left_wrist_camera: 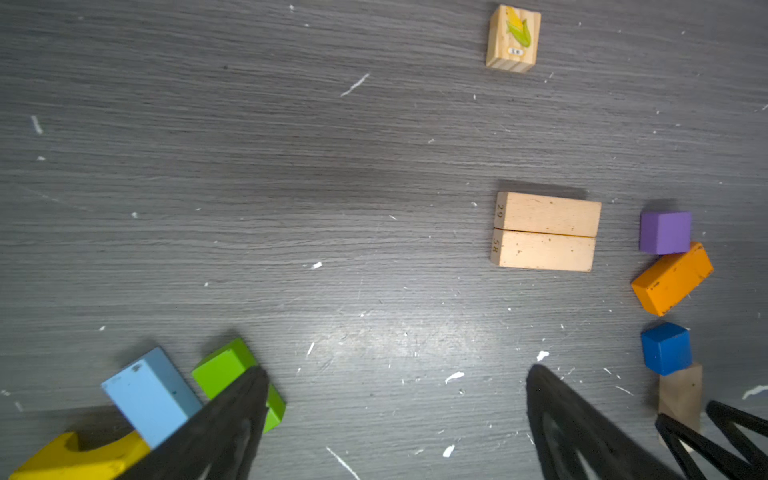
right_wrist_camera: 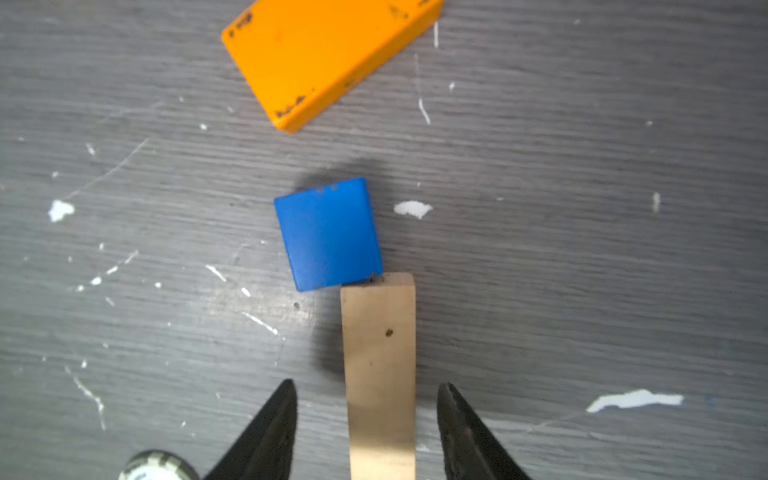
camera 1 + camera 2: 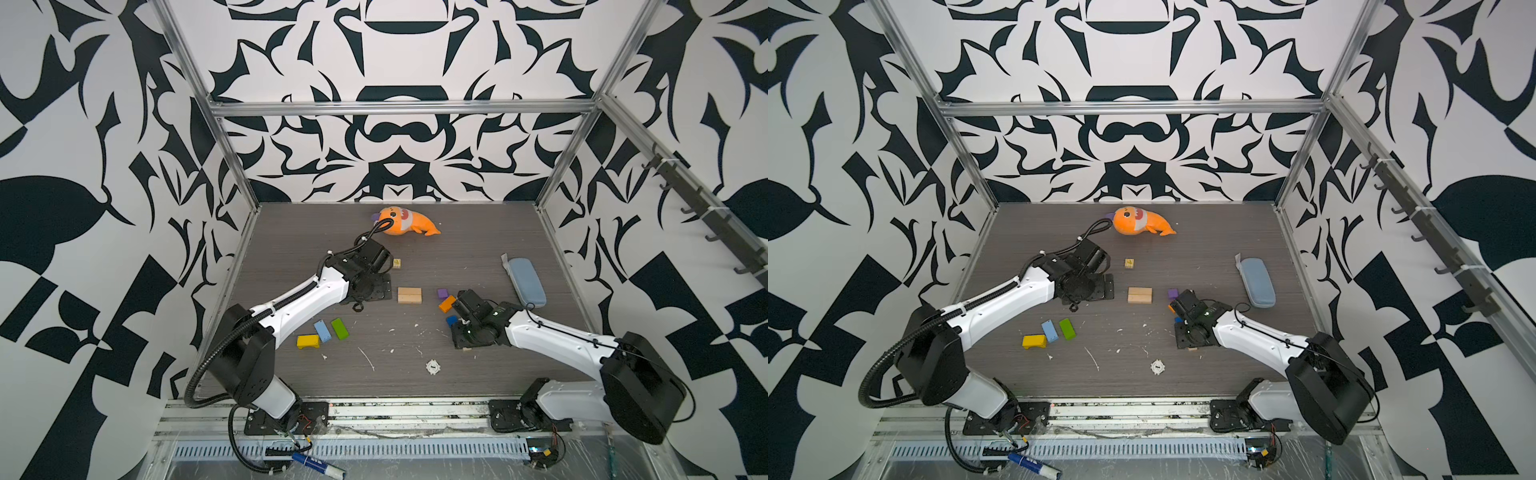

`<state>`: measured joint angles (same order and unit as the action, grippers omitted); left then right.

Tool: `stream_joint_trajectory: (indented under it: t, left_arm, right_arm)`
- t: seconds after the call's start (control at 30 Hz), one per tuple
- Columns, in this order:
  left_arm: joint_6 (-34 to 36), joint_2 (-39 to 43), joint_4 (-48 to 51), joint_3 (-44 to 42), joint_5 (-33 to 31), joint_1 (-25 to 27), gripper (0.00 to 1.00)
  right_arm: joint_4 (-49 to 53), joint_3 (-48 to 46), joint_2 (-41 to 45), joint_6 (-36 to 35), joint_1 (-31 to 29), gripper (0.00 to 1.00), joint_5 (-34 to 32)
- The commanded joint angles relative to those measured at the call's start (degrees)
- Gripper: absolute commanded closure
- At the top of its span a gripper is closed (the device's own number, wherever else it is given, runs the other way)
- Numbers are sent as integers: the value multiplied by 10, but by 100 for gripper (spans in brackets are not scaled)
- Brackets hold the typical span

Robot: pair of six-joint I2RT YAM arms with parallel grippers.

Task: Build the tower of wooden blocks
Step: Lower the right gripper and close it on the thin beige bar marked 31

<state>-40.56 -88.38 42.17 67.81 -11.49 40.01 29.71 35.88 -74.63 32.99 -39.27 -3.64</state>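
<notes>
- Wood block tower — not built; its blocks lie loose in a single layer on the table.
- Tan bars: two, mid-table, side by side and touching. The left wrist view shows "29" and "58" printed on their ends.
- Purple cube, orange brick, blue cube: a short row right of the middle. Purple sits just beside orange, and blue lies apart from orange.
- Third tan bar: flat on the table, one end touching a corner of the blue cube. The orange brick lies beyond, clear of both.
- Right gripper: jaws partly spread, one finger on each side of the third tan bar. A gap shows on both sides — nothing gripped.
- Yellow brick, light-blue brick, green brick: a close group toward the front-left corner.
- Left gripper: jaws spread wide and empty, above bare table between that group and the tan bars.
- Corn block: small wooden block with a corn picture, alone toward the far edge. Its small label is too small to read.
- Plush fish: orange, near the far edge.
- Case: blue-grey, near the right edge.
- Disc: white, near the front edge.
</notes>
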Motion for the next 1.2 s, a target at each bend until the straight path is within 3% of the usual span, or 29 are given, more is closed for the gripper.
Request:
stream_joint_trajectory:
  t: [0.0,0.27,0.47,0.87,1.17]
  left_arm:
    - [-3,17,1,-10,2,-5,1]
    - [0,6,-5,-5,11,-9,1]
    - [0,1,-40,-6,79,-34,1]
    - [5,16,-45,-8,110,-67,1]
    - [13,54,-21,-37,110,-105,0]
  right_arm:
    - [-7,4,-11,6,-5,46,-28]
    - [-6,1,-23,7,-10,59,-35]
    - [12,-2,14,10,-11,74,-44]
    - [68,70,36,-28,-49,76,-55]
    - [32,155,-64,-86,-122,76,-39]
